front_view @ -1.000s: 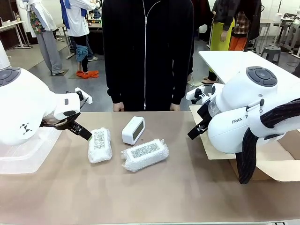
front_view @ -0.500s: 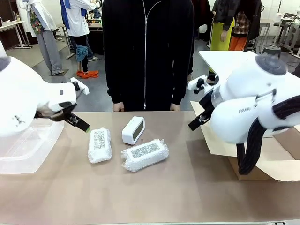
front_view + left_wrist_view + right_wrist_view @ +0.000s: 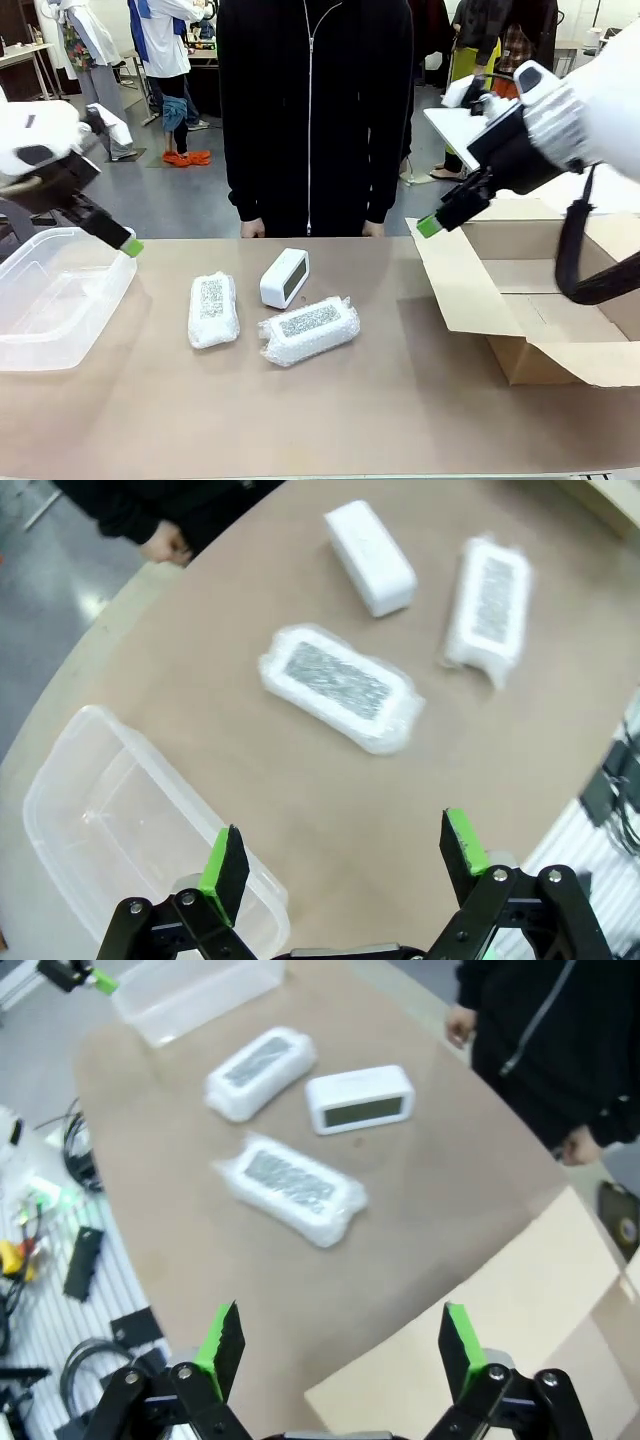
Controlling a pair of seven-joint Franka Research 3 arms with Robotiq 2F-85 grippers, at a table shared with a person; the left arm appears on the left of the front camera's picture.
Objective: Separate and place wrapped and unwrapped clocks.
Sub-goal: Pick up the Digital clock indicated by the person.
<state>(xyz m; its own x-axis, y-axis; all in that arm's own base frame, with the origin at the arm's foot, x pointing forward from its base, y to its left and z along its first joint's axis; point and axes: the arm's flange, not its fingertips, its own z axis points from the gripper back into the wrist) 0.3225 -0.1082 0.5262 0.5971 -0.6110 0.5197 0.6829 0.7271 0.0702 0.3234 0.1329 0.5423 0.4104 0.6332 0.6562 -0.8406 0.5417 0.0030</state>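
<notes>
**Both arms have lifted clear of the surface [image 3: 400, 410]; nothing is sorted yet.**
Your left gripper [image 3: 128, 245] and right gripper [image 3: 430, 226] stand fully open and empty. The bare clock [image 3: 285, 277] and two bubble-wrapped clocks [image 3: 213, 309] lie mid-surface, between the plastic bin [image 3: 70, 345] and the cardboard box [image 3: 470, 290].

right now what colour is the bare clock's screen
Greyish-green, on the bare white rounded-rectangular clock; clearest in the right wrist view.
</notes>
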